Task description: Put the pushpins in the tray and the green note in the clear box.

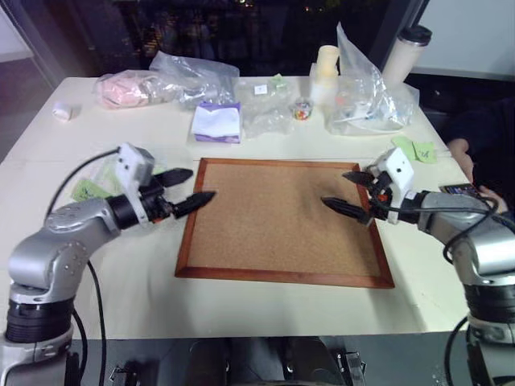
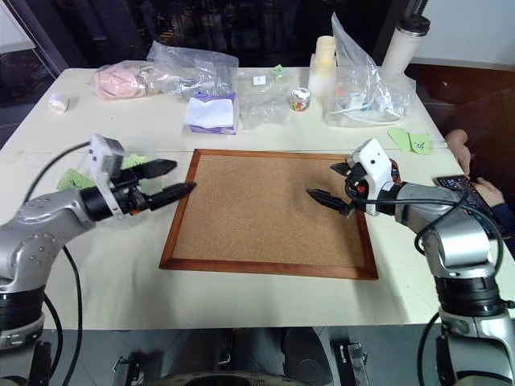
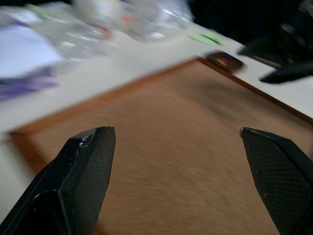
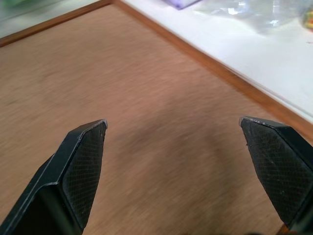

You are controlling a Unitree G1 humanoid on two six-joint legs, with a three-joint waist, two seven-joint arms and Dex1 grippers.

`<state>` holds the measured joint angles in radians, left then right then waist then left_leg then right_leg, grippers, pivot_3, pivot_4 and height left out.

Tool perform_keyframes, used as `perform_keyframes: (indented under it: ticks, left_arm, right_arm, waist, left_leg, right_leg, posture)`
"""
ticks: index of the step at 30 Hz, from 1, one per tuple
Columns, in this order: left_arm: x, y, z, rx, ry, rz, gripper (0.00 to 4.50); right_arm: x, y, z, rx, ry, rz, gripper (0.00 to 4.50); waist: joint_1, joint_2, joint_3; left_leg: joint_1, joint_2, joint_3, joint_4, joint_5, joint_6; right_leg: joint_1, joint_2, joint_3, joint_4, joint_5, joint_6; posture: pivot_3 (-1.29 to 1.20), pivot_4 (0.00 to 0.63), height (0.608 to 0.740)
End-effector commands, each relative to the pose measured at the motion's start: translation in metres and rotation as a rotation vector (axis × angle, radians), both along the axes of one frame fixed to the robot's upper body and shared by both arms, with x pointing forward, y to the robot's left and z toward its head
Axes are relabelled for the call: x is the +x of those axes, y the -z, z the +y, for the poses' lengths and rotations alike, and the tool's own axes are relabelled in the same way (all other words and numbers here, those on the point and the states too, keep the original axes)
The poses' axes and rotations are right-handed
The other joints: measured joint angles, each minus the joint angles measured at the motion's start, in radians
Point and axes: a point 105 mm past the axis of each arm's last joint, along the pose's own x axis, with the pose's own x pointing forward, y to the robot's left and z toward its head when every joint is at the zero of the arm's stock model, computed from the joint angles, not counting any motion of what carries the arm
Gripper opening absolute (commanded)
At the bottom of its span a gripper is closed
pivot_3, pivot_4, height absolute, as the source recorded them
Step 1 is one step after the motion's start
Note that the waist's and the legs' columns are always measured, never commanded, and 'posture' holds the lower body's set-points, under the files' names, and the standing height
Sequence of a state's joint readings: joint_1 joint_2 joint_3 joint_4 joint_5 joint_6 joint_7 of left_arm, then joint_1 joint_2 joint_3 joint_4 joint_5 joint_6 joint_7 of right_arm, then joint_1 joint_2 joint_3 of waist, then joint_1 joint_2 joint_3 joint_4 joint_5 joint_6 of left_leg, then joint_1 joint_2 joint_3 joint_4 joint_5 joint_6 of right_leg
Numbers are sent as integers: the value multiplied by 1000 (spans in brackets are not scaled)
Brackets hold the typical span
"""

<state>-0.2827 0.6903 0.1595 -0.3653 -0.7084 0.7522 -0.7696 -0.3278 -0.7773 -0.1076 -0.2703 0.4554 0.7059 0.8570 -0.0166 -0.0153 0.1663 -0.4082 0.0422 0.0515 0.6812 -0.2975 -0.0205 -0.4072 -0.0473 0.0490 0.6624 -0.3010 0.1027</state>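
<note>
My left gripper (image 1: 203,182) hangs open over the left edge of the corkboard (image 1: 273,221), nothing between its fingers. My right gripper (image 1: 334,187) is open too, above the board's right side, and empty. The green note (image 1: 84,190) lies at the table's left behind my left wrist, partly hidden, in what looks like the clear box (image 1: 98,173), whose rim is faint. A small dark tray (image 1: 460,190) sits right of the board behind my right wrist. The left wrist view shows the tray (image 3: 225,61) holding coloured specks that look like the pushpins; I cannot count them.
Two more green papers (image 1: 414,149) lie at the far right, near a person's hand (image 1: 459,151). Along the back edge are clear plastic bags (image 1: 193,76), a purple-and-white pad (image 1: 216,122), a small jar (image 1: 302,108), stacked cups (image 1: 326,68) and a tall cup (image 1: 406,52).
</note>
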Motion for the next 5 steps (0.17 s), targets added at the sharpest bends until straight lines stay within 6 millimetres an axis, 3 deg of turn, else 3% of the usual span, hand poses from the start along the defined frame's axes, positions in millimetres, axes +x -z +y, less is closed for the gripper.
perform_keyframes:
  ticks: [1, 5]
  left_arm:
    - [-8, 7, -13, 62, 69, -30, 4459]
    - [-10, 19, -17, 76, 84, -20, 4459]
  right_arm:
    - [-18, -10, 8, -20, -74, -23, 4500]
    - [-22, -5, 9, -45, -72, -11, 4500]
  waist:
    - [1, 0, 0]
    - [1, 0, 0]
  left_leg:
    - [0, 0, 0, 0, 0, 0]
    - [0, -1, 0, 0, 0, 0]
  right_leg:
    - [0, 0, 0, 0, 0, 0]
    - [0, 0, 0, 0, 0, 0]
  posture:
    - [0, 150, 740]
    - [0, 150, 740]
